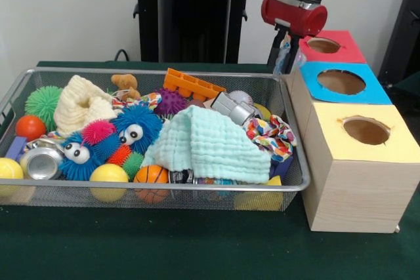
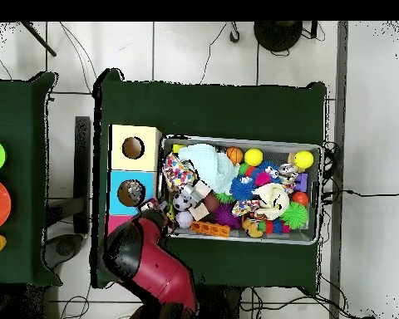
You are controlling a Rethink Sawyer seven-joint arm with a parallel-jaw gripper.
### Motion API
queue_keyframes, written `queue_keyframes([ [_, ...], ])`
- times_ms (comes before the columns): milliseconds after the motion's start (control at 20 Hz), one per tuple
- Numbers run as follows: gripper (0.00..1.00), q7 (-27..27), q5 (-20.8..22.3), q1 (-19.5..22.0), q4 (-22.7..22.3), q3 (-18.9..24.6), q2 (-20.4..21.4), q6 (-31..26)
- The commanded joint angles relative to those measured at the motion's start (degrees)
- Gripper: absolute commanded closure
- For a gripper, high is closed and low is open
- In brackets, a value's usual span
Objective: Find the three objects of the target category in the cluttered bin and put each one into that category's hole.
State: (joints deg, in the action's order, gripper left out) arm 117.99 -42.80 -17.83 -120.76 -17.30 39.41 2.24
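The hole (image 1: 341, 82) with the blue frame is the target here, and it sits just to the side of and a bit below the gripper (image 1: 286, 57), which hangs over the gap between the bin's (image 1: 164, 72) far corner and the row of boxes. In the front view something pale and bluish, clear-plastic looking, sits between the fingers, so my read is the gripper is closed on a small item it's carrying over to drop. I honestly can't tell what the item is, too small and half hidden by the jaws. Overhead, the gripper (image 2: 155, 205) is right at the edge of the blue-topped box (image 2: 120, 184), which fits a carry-and-drop, though it isn't centred over the opening yet.

Moving out from the gripper: the red-framed hole (image 1: 324, 45) is just behind it and the yellow-framed hole (image 1: 365, 130) is further out past the blue one, so a sloppy release could land in the wrong box.

On the other side, the bin is still packed. Nearest the gripper are a grey toy vehicle (image 1: 231, 107) and a multicoloured fabric ring (image 1: 270, 136); past those a mint cloth (image 1: 209, 143) is draped over stuff, probably hiding other targets. Furthest out are the blue googly-eyed fuzzy balls (image 1: 134, 129), a cream knitted thing (image 1: 82, 104) and a tin can (image 1: 41, 163).
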Motion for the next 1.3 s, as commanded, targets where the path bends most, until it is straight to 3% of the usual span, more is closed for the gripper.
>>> queue_keyframes([
  [50, 1.00, 11.0, 1.9, -7.7, 7.4, -5.1, -3.2, -18.8],
  [400, 1.00, 2.5, 10.8, -1.9, 9.5, -9.9, 2.6, -27.4],
  [700, 1.00, 3.2, 14.4, 0.2, 11.8, -9.9, 4.5, -30.8],
  [1050, 1.00, 8.6, 14.7, 0.2, 16.0, -10.2, 1.5, -29.2],
  [1300, 1.00, 10.8, 11.1, 2.1, 17.3, -6.1, 0.1, -27.9],
])
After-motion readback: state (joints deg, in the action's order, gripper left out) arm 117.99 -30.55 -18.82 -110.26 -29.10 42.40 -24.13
